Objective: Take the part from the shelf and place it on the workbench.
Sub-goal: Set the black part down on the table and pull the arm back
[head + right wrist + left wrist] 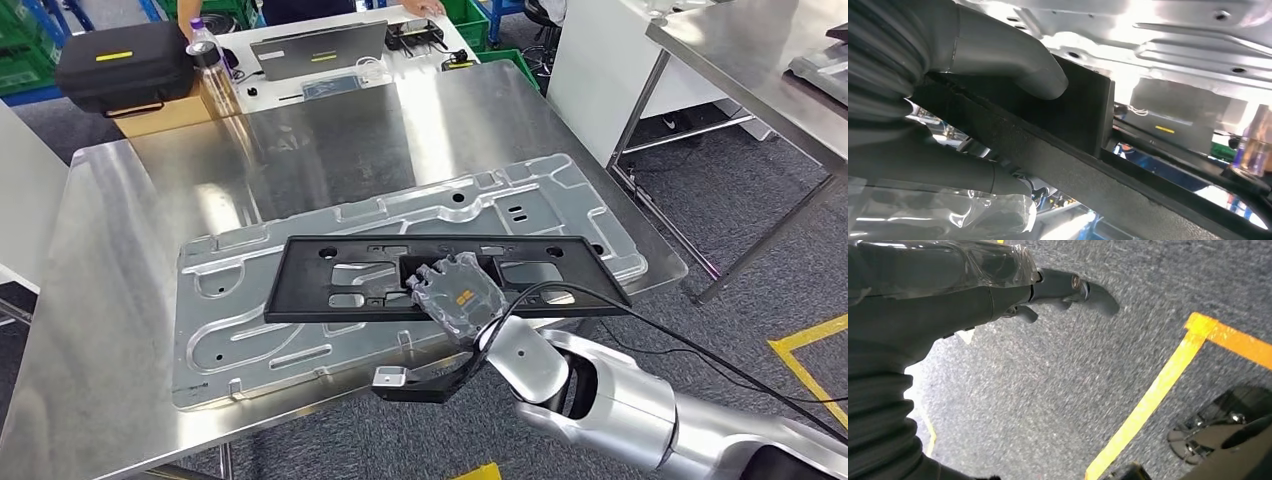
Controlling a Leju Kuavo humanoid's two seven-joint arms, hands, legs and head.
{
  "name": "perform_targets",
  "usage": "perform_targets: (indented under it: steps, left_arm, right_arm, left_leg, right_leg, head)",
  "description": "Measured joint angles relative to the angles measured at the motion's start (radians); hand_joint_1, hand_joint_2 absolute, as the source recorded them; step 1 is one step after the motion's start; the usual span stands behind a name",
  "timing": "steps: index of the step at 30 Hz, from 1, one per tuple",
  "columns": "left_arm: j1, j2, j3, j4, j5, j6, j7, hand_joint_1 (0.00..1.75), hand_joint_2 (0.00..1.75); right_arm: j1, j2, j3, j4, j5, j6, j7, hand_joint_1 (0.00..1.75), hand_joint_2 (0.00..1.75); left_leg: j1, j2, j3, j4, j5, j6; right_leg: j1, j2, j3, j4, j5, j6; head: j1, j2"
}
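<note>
Holding: the robot's right hand (pixel 459 297), wrapped in clear crinkly plastic, grips the long flat black plastic part with cut-out holes (pixel 440 277) near the middle of its near edge.
Grip up close: in the right wrist view the thick grey thumb (pixel 1013 62) presses on one face of the part (pixel 1083 112) and the darker fingers (pixel 948 170) curl under the other face. The part's edge looks rough and grainy.
Part place: the black part is over the big silver pressed-metal panel with bumps, grooves and small holes (pixel 300 290). I cannot tell if it lies on the panel or is held just above it.
Panel place: the panel lies flat on the shiny steel workbench (pixel 120 300), and its near edge is at the bench's near edge.
Right arm: the smooth round silver arm (pixel 600 390) comes in from the lower right, with a thin black cable running along it.
Left hand: the left hand (pixel 998 285) hangs over the speckled grey carpet floor (pixel 1048 390). It holds nothing and its dark fingers (pixel 1088 290) stick out straight.
Floor: a bright yellow tape line (pixel 1158 385) runs across the carpet.
Far side: a black hard case (pixel 125 62), a clear plastic bottle (pixel 208 55) and a grey laptop (pixel 320 48) sit beyond the bench.
</note>
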Motion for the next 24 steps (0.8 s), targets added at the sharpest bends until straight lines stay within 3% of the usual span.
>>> perform_targets:
  steps: [2,5,6,7,8,10,12,15,17,18,21,22,23,24]
  left_arm:
    - [0.0,-0.001,0.0,0.0,0.002,0.001,-0.001,0.0,1.75]
    - [-0.001,-0.004,0.0,0.0,0.002,0.001,-0.001,0.0,1.75]
    - [0.0,-0.004,0.0,0.0,0.002,0.001,-0.001,0.0,1.75]
    - [0.001,-0.005,0.0,0.0,0.002,0.001,-0.001,0.0,1.75]
    - [0.002,-0.005,0.0,0.0,0.002,0.001,-0.001,0.0,1.75]
    - [0.002,-0.006,0.0,0.0,0.001,0.001,-0.001,0.0,1.75]
    - [0.0,-0.006,0.0,0.0,0.001,0.001,-0.001,0.0,1.75]
    - [-0.002,-0.005,0.0,0.0,0.001,0.001,0.0,0.0,1.75]
    - [-0.002,-0.004,0.0,0.0,0.0,0.002,0.0,0.0,1.75]
    - [-0.002,-0.003,0.0,0.0,0.0,0.002,0.0,0.0,1.75]
    - [-0.002,-0.004,0.0,0.0,0.001,0.003,0.001,0.0,1.75]
    - [0.0,-0.004,0.0,0.0,0.001,0.003,0.002,0.0,1.75]
    - [0.002,-0.004,0.0,0.0,0.001,0.003,0.002,0.0,1.75]
    - [0.003,-0.004,0.0,0.0,0.001,0.003,0.003,0.0,1.75]
  right_arm:
    - [-0.001,0.0,0.0,0.0,0.0,0.0,-0.001,1.75,1.75]
    - [-0.001,0.0,0.001,0.0,0.0,0.0,-0.002,1.75,1.75]
    - [0.001,0.0,0.002,0.001,0.0,0.0,-0.002,1.75,1.75]
    - [0.002,0.0,0.003,0.001,0.0,0.0,-0.002,1.75,1.75]
    - [0.003,0.0,0.004,0.001,0.0,0.0,-0.002,1.75,1.75]
    - [0.003,0.0,0.004,0.003,0.0,0.0,-0.002,1.75,1.75]
    - [0.001,0.0,0.005,0.005,0.0,0.0,-0.003,1.75,1.75]
    - [0.001,0.001,0.005,0.007,0.0,0.0,-0.004,1.75,1.75]
    - [-0.001,0.001,0.005,0.007,0.0,0.0,-0.005,1.75,1.75]
    - [-0.002,0.002,0.005,0.007,0.0,0.0,-0.005,1.75,1.75]
    - [0.0,0.005,0.006,0.008,-0.001,0.0,-0.005,1.75,1.75]
    - [0.001,0.005,0.006,0.008,-0.001,0.0,-0.005,1.75,1.75]
    - [0.003,0.005,0.007,0.009,-0.001,0.0,-0.005,1.75,1.75]
    - [0.004,0.005,0.007,0.009,-0.002,0.0,-0.005,1.75,1.75]
  left_leg:
    - [0.006,-0.002,0.021,-0.009,-0.005,0.012]
    - [0.009,-0.003,0.046,-0.012,-0.021,0.021]
    - [0.009,-0.004,0.053,-0.012,-0.027,0.02]
    - [0.009,-0.005,0.061,-0.012,-0.035,0.019]
    - [0.009,-0.006,0.072,-0.012,-0.042,0.017]
    - [0.009,-0.008,0.095,-0.012,-0.061,0.01]
    - [0.006,-0.008,0.107,-0.011,-0.076,0.0]
    - [0.003,-0.006,0.112,-0.003,-0.089,-0.015]
    - [0.005,-0.004,0.099,0.038,-0.106,-0.025]
    - [0.008,-0.003,0.072,0.089,-0.124,-0.031]
    - [0.017,-0.001,-0.053,0.284,-0.186,-0.047]
    - [0.019,-0.001,-0.08,0.307,-0.185,-0.048]
    - [0.02,0.0,-0.088,0.29,-0.162,-0.048]
    - [0.021,0.0,-0.076,0.235,-0.119,-0.047]
  right_leg:
    - [0.001,-0.002,-0.014,0.044,-0.017,0.008]
    - [-0.001,-0.004,-0.126,0.229,-0.084,0.019]
    - [-0.002,-0.004,-0.163,0.275,-0.094,0.023]
    - [-0.002,-0.004,-0.184,0.286,-0.084,0.025]
    - [-0.003,-0.004,-0.184,0.256,-0.051,0.026]
    - [-0.002,-0.005,-0.141,0.116,0.047,0.023]
    - [0.001,-0.007,-0.102,0.011,0.086,0.014]
    - [0.003,-0.008,-0.092,-0.007,0.08,-0.009]
    - [-0.001,-0.009,-0.079,-0.009,0.074,-0.021]
    - [-0.003,-0.009,-0.072,-0.009,0.071,-0.025]
    - [-0.003,-0.007,-0.059,-0.009,0.056,-0.028]
    - [-0.003,-0.006,-0.052,-0.009,0.049,-0.027]
    - [-0.004,-0.005,-0.043,-0.009,0.042,-0.026]
    - [-0.004,-0.005,-0.031,-0.009,0.035,-0.024]
  head:
    - [0.002,0.0]
    - [0.004,0.0]
    - [0.004,0.0]
    - [0.004,0.0]
    - [0.004,0.0]
    - [0.004,0.0]
    - [0.005,0.0]
    - [0.005,0.0]
    - [0.004,0.0]
    - [0.003,0.0]
    - [0.002,0.0]
    - [0.002,0.0]
    - [0.002,0.0]
    - [0.002,0.0]
